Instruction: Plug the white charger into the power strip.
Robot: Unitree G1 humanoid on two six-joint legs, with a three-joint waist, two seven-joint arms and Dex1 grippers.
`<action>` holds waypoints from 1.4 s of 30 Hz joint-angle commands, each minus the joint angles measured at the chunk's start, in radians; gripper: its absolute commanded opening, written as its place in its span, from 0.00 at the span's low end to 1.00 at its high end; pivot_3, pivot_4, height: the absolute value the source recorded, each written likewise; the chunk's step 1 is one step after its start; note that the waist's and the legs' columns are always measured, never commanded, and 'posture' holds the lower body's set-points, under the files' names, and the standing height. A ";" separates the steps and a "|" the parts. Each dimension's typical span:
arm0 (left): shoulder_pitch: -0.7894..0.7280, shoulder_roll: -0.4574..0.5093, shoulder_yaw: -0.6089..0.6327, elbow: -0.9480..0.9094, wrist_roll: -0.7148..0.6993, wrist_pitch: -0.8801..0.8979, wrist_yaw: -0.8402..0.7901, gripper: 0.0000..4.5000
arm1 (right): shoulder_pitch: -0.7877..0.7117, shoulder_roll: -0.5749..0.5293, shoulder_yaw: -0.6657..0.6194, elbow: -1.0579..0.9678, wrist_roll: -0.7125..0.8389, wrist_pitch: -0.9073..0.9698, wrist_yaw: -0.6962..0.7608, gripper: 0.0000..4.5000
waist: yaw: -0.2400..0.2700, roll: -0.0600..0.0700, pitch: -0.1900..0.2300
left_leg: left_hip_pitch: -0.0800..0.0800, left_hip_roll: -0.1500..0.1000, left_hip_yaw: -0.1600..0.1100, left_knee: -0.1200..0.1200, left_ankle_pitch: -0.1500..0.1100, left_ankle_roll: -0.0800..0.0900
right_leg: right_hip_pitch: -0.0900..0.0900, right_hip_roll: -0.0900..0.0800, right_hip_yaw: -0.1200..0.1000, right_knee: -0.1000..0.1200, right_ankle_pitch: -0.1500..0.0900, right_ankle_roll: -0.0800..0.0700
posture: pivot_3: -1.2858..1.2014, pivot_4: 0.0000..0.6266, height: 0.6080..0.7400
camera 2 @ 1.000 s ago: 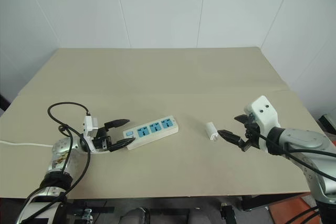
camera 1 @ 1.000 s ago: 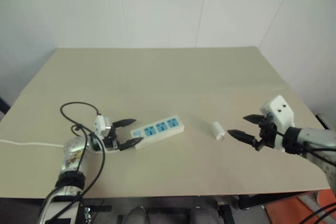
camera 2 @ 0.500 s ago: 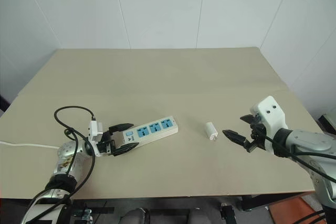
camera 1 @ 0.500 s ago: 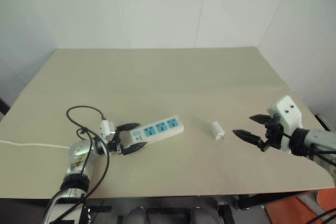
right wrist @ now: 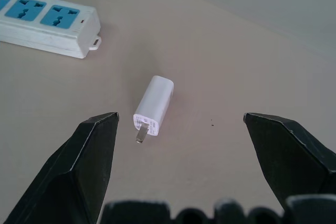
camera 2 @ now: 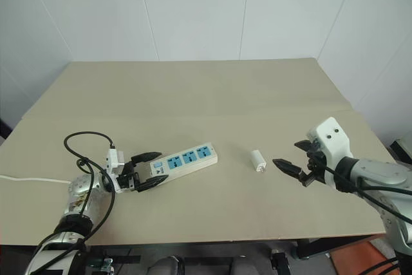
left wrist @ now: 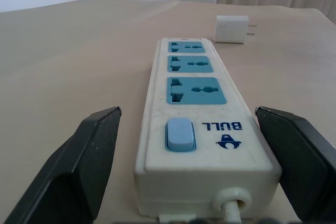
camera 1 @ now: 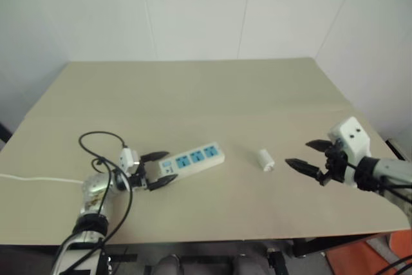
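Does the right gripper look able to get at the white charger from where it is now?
Probably yes. The right gripper is open and points at the white charger, which lies alone on bare table, apart from the power strip, with nothing between.

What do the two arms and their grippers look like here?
Both arms are silvery metal. Each gripper, left gripper and right gripper, has two black tapered fingers on a white boxy mount. A black cable loops above the left wrist; more black cables run along the right forearm.

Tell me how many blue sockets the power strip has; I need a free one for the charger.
3, in a row along the power strip: one beside the switch, one in the middle, one at the far end nearest the white charger. All are empty.
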 commanded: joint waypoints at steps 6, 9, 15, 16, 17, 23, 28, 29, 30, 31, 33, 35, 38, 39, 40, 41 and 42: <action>0.025 0.013 -0.018 0.036 0.040 0.007 0.018 0.72 | -0.041 -0.013 0.001 -0.015 0.005 0.012 -0.010 1.00 | 0.000 0.002 -0.004 | 0.001 0.000 0.000 0.000 0.000 0.000 | 0.000 0.000 0.000 0.000 -0.001 0.002 | 0.52 0.24 1.00; 0.022 0.015 -0.029 0.012 0.039 0.022 0.013 0.72 | -0.130 -0.051 0.041 -0.007 0.036 0.112 -0.011 1.00 | -0.001 0.003 -0.005 | 0.001 0.000 0.000 0.000 0.000 0.000 | 0.001 0.000 0.000 0.000 -0.001 0.002 | 0.52 0.24 1.00; 0.027 0.005 -0.065 -0.069 0.026 0.069 -0.021 0.72 | -0.549 -0.054 0.278 0.141 0.040 0.411 -0.043 1.00 | -0.003 0.003 -0.005 | 0.001 0.001 0.000 0.000 0.000 0.000 | 0.000 0.000 0.000 0.000 0.000 -0.001 | 0.52 0.24 1.00; 0.026 0.003 -0.072 -0.078 0.027 0.075 -0.027 0.72 | -0.627 -0.037 0.329 0.184 0.035 0.460 -0.042 1.00 | -0.003 0.003 -0.005 | 0.000 0.001 0.000 -0.001 0.000 0.000 | -0.002 0.000 0.000 0.000 0.002 -0.004 | 0.52 0.24 1.00; 0.028 0.003 -0.080 -0.085 0.029 0.077 -0.034 0.72 | -0.697 -0.019 0.387 0.219 0.022 0.495 -0.046 1.00 | -0.002 0.003 -0.005 | -0.001 0.001 0.000 -0.001 0.000 0.000 | -0.003 0.000 0.000 0.000 0.003 -0.005 | 0.52 0.24 1.00; 0.042 -0.008 -0.105 -0.110 0.039 0.070 -0.037 0.72 | -0.957 0.059 0.706 0.457 -0.065 0.558 -0.006 1.00 | 0.015 0.004 -0.006 | -0.013 0.000 0.000 0.000 0.000 0.000 | -0.014 -0.001 0.000 0.001 0.003 -0.006 | 0.52 0.24 1.00; 0.061 -0.022 -0.111 -0.138 0.042 0.067 -0.017 0.72 | -1.024 0.094 0.795 0.583 -0.118 0.527 0.036 1.00 | 0.021 0.004 -0.006 | -0.015 -0.001 0.000 0.001 -0.001 0.002 | -0.015 -0.001 0.000 0.001 0.003 -0.006 | 0.52 0.24 1.00; 0.072 -0.025 -0.112 -0.148 0.042 0.067 -0.012 0.72 | -1.029 0.112 0.808 0.609 -0.129 0.530 0.033 1.00 | 0.021 0.004 -0.006 | -0.015 -0.001 0.000 0.001 -0.001 0.002 | -0.015 -0.001 0.000 0.001 0.003 -0.006 | 0.52 0.24 1.00; 0.081 -0.028 -0.114 -0.158 0.041 0.068 -0.007 0.72 | -1.031 0.123 0.816 0.626 -0.138 0.532 0.034 1.00 | 0.020 0.004 -0.006 | -0.015 -0.001 0.000 0.001 -0.001 0.002 | -0.015 -0.001 0.000 0.001 0.003 -0.006 | 0.52 0.24 1.00; 0.091 -0.031 -0.115 -0.167 0.041 0.068 -0.002 0.72 | -1.026 0.140 0.814 0.637 -0.143 0.536 0.031 1.00 | 0.018 0.004 -0.006 | -0.014 -0.001 0.000 0.001 -0.001 0.002 | -0.015 -0.001 0.000 0.001 0.003 -0.006 | 0.52 0.24 1.00; 0.106 -0.033 -0.115 -0.183 0.040 0.071 0.008 0.72 | -1.020 0.161 0.808 0.650 -0.154 0.542 0.029 1.00 | 0.017 0.004 -0.007 | -0.014 -0.001 0.000 0.001 -0.001 0.002 | -0.015 -0.001 0.000 0.002 0.003 -0.006 | 0.52 0.24 1.00; 0.122 -0.036 -0.117 -0.200 0.040 0.075 0.019 0.72 | -1.014 0.183 0.805 0.670 -0.169 0.548 0.016 1.00 | 0.017 0.005 -0.007 | -0.013 -0.001 0.000 0.002 -0.001 0.002 | -0.015 0.000 0.000 0.004 0.003 -0.006 | 0.52 0.24 1.00; 0.144 -0.040 -0.122 -0.225 0.040 0.081 0.034 0.72 | -1.000 0.223 0.779 0.719 -0.195 0.546 -0.015 1.00 | 0.015 0.005 -0.008 | -0.013 -0.001 0.000 0.002 -0.001 0.002 | -0.014 -0.001 0.000 0.004 0.003 -0.006 | 0.52 0.24 1.00; 0.150 -0.041 -0.123 -0.234 0.040 0.083 0.039 0.72 | -0.997 0.228 0.774 0.726 -0.199 0.546 -0.018 1.00 | 0.015 0.005 -0.009 | -0.013 -0.001 0.000 0.002 -0.001 0.002 | -0.014 -0.001 0.000 0.004 0.003 -0.006 | 0.52 0.24 1.00; 0.155 -0.042 -0.125 -0.242 0.040 0.085 0.044 0.72 | -0.993 0.230 0.773 0.732 -0.202 0.544 -0.019 1.00 | 0.016 0.005 -0.009 | -0.013 -0.001 0.000 0.002 -0.001 0.002 | -0.014 -0.001 0.000 0.004 0.003 -0.006 | 0.52 0.24 1.00; 0.161 -0.043 -0.126 -0.249 0.040 0.086 0.048 0.72 | -0.990 0.233 0.771 0.739 -0.208 0.543 -0.023 1.00 | 0.016 0.005 -0.009 | -0.013 -0.001 0.000 0.002 -0.001 0.002 | -0.014 -0.001 0.000 0.004 0.003 -0.006 | 0.52 0.24 1.00; 0.165 -0.043 -0.127 -0.254 0.040 0.088 0.052 0.72 | -0.986 0.234 0.771 0.745 -0.213 0.541 -0.024 1.00 | 0.016 0.005 -0.009 | -0.013 -0.001 0.000 0.002 -0.001 0.002 | -0.014 -0.001 0.000 0.004 0.003 -0.006 | 0.52 0.24 1.00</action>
